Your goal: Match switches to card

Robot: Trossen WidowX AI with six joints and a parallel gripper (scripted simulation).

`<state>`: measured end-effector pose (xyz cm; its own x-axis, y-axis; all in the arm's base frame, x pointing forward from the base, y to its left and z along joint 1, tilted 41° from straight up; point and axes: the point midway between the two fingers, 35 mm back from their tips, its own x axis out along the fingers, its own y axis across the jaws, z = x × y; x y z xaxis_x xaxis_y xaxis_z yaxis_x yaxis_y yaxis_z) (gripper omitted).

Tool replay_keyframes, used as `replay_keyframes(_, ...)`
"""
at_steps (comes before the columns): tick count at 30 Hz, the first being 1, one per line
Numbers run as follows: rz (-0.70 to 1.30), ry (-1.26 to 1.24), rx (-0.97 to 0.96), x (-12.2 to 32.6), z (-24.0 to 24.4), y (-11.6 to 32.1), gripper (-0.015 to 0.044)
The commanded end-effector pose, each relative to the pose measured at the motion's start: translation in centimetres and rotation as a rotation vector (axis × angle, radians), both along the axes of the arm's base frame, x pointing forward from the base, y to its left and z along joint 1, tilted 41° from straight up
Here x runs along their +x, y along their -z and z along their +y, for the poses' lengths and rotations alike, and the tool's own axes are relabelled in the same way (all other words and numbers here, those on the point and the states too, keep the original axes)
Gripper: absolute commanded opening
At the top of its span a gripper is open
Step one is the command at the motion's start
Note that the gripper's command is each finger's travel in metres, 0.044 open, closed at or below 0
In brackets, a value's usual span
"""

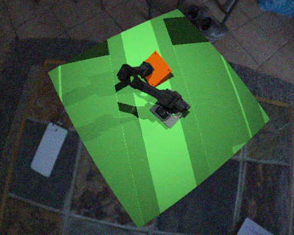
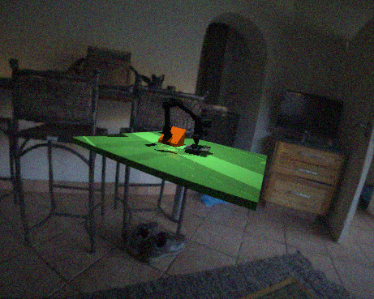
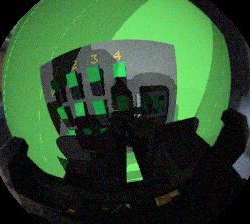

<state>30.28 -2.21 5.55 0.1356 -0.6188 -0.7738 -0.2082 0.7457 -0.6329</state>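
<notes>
The grey switch panel (image 1: 170,123) (image 3: 150,52) shows numbers 1 to 4 along its far edge in the wrist view. Far-row switches in column 2 (image 3: 72,80), column 3 (image 3: 94,74) and column 4 (image 3: 119,70) show bright green far halves. The second row shows green halves too, dimmer in column 4 (image 3: 122,103). The nearest switches are mostly hidden by the fingers. The small card (image 3: 154,102) lies right of the grid in shadow; its squares are too dim to read surely. My gripper (image 2: 195,143) (image 3: 124,117) is shut and empty, low over the panel near column 4; contact cannot be told.
An orange sloped block (image 1: 157,68) (image 2: 178,136) stands beside the arm's base, on the green table (image 1: 168,178) (image 2: 226,182). Dark shadows of the arm fall across the table and the panel.
</notes>
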Motion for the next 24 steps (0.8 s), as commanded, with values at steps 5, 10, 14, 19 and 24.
replay_keyframes(5,0.001,-0.003,-0.006,0.0,-0.1,0.1,0.0)
replay_keyframes(10,0.016,0.009,-0.003,-0.3,2.9,-3.4,0.0)
replay_keyframes(14,0.022,0.014,-0.008,-0.6,4.0,-4.9,0.0)
replay_keyframes(19,0.024,0.013,-0.007,-2.7,5.4,-3.5,0.0)
replay_keyframes(24,0.025,0.015,-0.008,-3.3,5.5,-2.9,0.0)
